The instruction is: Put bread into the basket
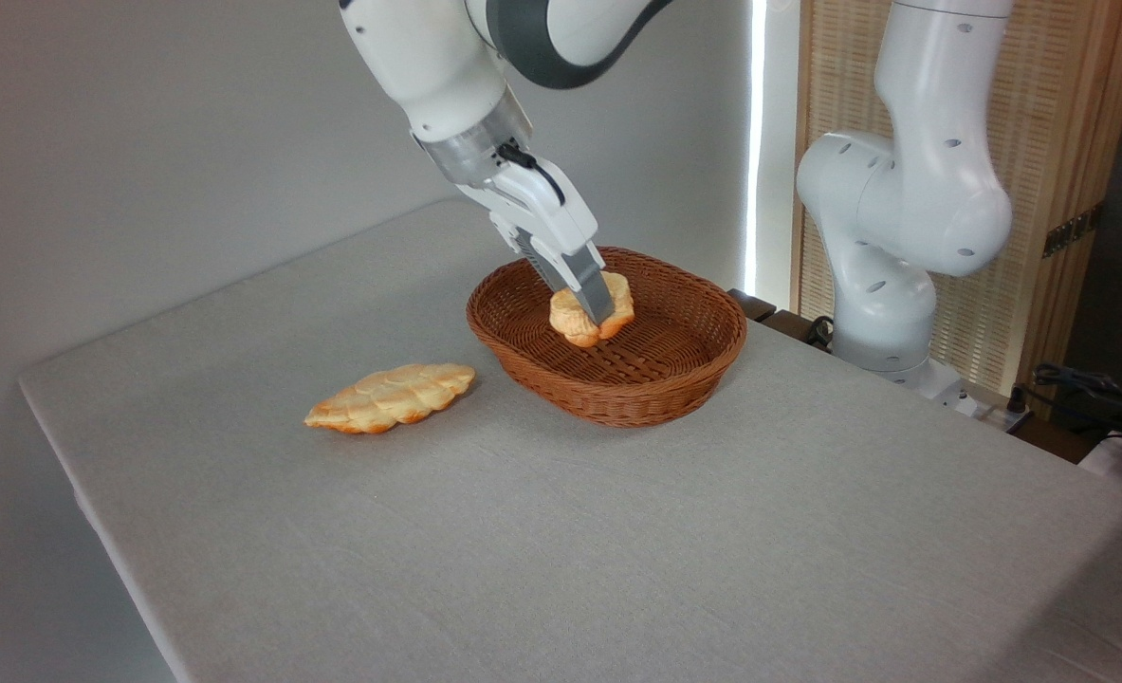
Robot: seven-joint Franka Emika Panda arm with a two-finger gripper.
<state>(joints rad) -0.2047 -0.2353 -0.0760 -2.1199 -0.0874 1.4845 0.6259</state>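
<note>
- The table point(561, 531) carries no readable writing or labels; its gray cloth runs bare to the left and near edges, with wide open room in front.
- The long braided loaf point(391, 397) lies flat left of the basket, apart from it.
- The basket point(617, 394) sits near the far edge (its rim is partly hidden by the gripper at the back).
- The gripper point(591, 313) reaches down into it, letting go of the bread point(579, 324), which sits just above the woven floor.
</note>
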